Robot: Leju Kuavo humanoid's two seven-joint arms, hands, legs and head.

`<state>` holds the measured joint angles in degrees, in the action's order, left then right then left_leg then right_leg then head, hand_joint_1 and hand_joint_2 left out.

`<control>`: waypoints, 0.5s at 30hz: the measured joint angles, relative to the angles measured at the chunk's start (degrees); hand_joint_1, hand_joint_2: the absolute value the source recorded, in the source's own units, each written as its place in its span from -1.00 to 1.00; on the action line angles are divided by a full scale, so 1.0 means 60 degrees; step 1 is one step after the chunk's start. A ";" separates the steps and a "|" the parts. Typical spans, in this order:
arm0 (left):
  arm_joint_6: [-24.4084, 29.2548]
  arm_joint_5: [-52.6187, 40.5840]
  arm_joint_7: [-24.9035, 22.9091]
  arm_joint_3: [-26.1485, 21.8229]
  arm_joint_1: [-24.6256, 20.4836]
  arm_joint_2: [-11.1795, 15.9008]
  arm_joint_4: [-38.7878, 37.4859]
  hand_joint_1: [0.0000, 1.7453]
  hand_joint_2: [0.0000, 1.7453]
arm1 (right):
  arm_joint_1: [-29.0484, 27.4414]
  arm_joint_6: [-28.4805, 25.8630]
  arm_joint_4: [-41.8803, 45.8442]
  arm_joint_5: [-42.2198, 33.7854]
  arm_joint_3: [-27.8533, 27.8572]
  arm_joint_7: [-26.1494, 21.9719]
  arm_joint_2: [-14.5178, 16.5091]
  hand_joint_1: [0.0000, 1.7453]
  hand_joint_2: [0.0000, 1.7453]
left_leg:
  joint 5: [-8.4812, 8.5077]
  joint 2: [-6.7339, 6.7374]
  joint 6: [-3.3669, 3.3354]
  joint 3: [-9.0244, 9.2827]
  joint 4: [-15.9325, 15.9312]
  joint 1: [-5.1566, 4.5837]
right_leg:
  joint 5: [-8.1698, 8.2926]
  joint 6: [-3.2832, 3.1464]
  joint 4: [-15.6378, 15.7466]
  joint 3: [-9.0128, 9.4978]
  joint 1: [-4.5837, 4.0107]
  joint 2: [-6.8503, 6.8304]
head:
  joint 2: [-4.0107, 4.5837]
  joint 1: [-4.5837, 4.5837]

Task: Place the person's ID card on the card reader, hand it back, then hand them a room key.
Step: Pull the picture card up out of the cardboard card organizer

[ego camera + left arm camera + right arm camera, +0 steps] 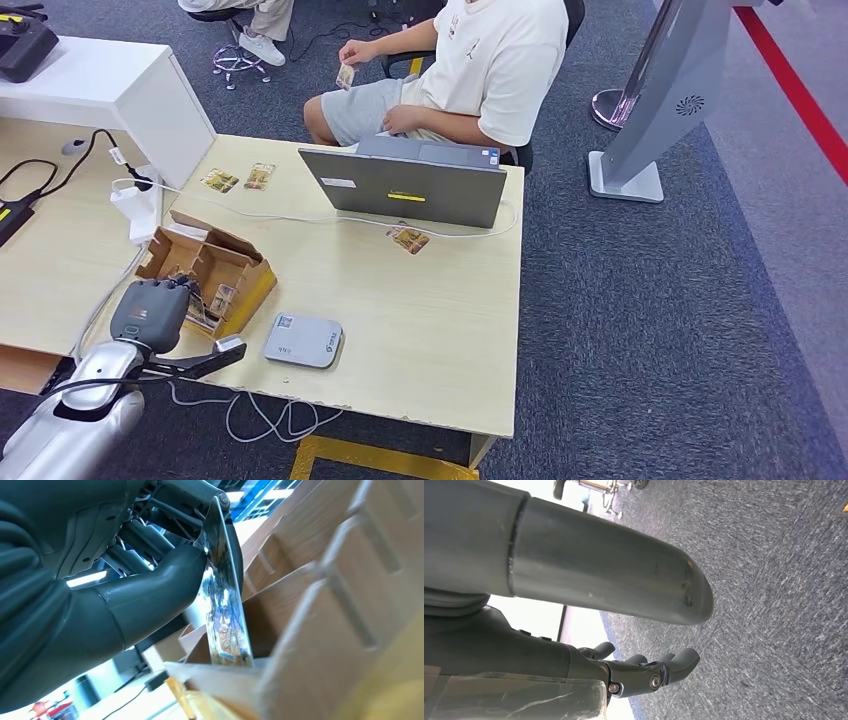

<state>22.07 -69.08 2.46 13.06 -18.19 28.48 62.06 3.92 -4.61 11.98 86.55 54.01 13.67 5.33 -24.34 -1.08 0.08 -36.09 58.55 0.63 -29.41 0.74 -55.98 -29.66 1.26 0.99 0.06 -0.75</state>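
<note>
A room key (225, 615), a thin glossy printed card, stands on edge in a compartment of the cardboard box (235, 270) on the pale wood worktop (420, 320), pinched between the thumb and fingers of the robot's left hand (150, 312). The seated person (470, 70) across the worktop holds a small card (346, 76), apparently the ID card already handed back, so the step in hand looks to be drawing a key from the box. Done well, the pull would run straight up along the slot, since the corrugated dividers are soft and could snag the card's lower corner, and the slick laminate could slip from a smooth thumb. The flat grey card reader (303, 340), with rounded corners, lies just beside the box. The right hand (644, 672) hangs over grey carpet, fingers apart, holding nothing. More cards lie near a grey laptop (405, 185).
</note>
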 joint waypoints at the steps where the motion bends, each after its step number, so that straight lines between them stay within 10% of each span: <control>1: 0.0043 -0.0007 0.0009 0.0001 -0.0002 -0.0008 0.0003 1.00 1.00 | 0.0000 0.0000 0.0000 0.0002 -0.0001 -0.0005 0.0000 -1.00 -1.00 | 0.0000 0.0001 0.0000 0.0000 0.0000 0.0000 | 0.0000 0.0000 0.0000 -0.0001 0.0000 0.0001 | -0.0001 0.0000; 15: 0.0383 -0.0053 0.0027 0.0002 -0.0040 -0.0083 0.0342 1.00 1.00 | 0.0012 0.0000 0.0000 0.0015 0.0000 -0.0026 0.0000 -1.00 -1.00 | 0.0000 0.0001 0.0000 0.0000 0.0000 0.0001 | 0.0000 -0.0001 0.0000 -0.0003 0.0000 0.0000 | -0.0001 -0.0001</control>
<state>24.37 -69.40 2.62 13.07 -18.43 27.98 64.11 4.00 -4.61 11.98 86.64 54.01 13.51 5.33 -24.35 -1.07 0.08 -36.09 58.55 0.63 -29.41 0.73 -55.98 -29.68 1.26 0.99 0.05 -0.75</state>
